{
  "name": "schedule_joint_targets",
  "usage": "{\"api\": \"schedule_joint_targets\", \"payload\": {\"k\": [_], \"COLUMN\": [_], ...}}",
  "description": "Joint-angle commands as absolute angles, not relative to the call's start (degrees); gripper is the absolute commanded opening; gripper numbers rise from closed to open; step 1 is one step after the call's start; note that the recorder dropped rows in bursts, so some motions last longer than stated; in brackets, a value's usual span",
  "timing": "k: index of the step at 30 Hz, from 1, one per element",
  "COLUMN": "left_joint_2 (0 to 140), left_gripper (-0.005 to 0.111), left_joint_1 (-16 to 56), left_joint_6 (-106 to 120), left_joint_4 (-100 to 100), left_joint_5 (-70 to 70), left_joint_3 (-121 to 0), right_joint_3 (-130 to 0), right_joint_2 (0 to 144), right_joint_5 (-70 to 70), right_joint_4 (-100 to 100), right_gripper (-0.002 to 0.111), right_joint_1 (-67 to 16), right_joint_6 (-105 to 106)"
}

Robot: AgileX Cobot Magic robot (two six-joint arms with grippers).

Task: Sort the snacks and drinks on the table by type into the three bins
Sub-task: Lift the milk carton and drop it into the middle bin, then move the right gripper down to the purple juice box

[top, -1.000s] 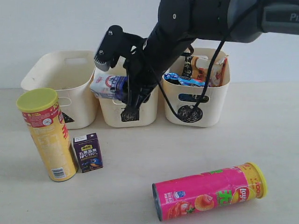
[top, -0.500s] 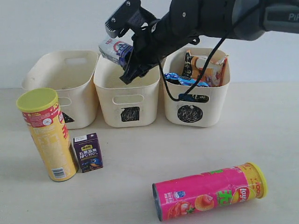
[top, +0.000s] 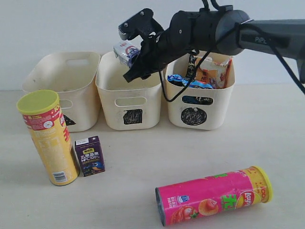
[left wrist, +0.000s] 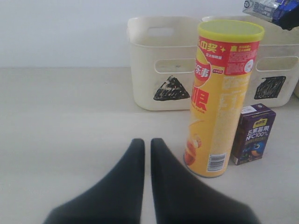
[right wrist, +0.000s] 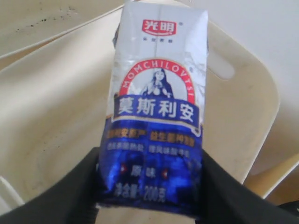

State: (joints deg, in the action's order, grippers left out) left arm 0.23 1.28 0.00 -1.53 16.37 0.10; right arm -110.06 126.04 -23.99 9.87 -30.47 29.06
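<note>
Slim carton [right wrist: 158, 112], white over dark blue

The table [top: 143, 162] is a pale beige, matt surface with faint wood grain, smooth out to its front edge. The three bins [top: 129, 98] along its back edge are cream plastic, smooth with a soft sheen, and their black marks are scribbled and dull. The yellow tube [top: 51, 148] and the pink tube [top: 209, 198] wear glossy printed wraps; the lime-green lid [top: 37, 101] looks like matt plastic. The purple carton [top: 89, 156] is coated paperboard, faintly shiny. The white and blue carton [right wrist: 159, 107] is glossy and lightly creased. The noodle packets [top: 190, 82] are crinkly, shiny film. The left end effector [left wrist: 147, 145] has smooth, matt black fingers [left wrist: 124, 191].
</note>
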Motion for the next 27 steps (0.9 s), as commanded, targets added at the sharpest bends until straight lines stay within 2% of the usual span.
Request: {"api": "schedule_joint_targets", "payload": {"k": [1, 5, 7, 9, 16, 18, 23, 27], "left_joint_2": [0.0, 0.0, 0.0, 0.0, 0.0, 0.0, 0.0, 0.0], "left_gripper": [0.004, 0.004, 0.004, 0.004, 0.004, 0.004, 0.004, 0.004], "left_joint_1": [1.2, 1.2, 1.2, 1.2, 1.2, 1.2, 1.2, 1.2], "left_joint_6": [-0.5, -0.5, -0.5, -0.5, -0.5, -0.5, -0.5, -0.5], "left_joint_4": [-1.7, -1.7, -1.7, -1.7, -1.7, -1.7, -1.7, -1.7], "left_joint_5": [16.0, 16.0, 16.0, 16.0, 16.0, 16.0, 16.0, 15.9], "left_joint_3": [0.0, 0.0, 0.0, 0.0, 0.0, 0.0, 0.0, 0.0], "right_joint_3": [-111.0, -111.0, -111.0, -111.0, -111.0, -111.0, -111.0, -111.0], "right_joint_2": [126.4, 126.6, 126.6, 126.6, 126.6, 126.6, 126.6, 126.3], "right_joint_5": [-18.8, -17.9, -18.0, -18.4, -19.0, -19.0, -19.3, -21.6], "right_joint_4": [10.0, 10.0, 10.0, 10.1, 10.1, 10.1, 10.1, 10.1], "right_gripper": [0.000, 0.001, 0.008, 0.018, 0.070, 0.077, 0.072, 0.056], "right_joint_1": [-30.1, -30.1, -30.0, -29.9, -29.1, -29.1, -29.1, -29.1], "right_joint_6": [25.5, 24.9, 24.6, 24.2, 22.4, 22.4, 22.4, 22.5]}}
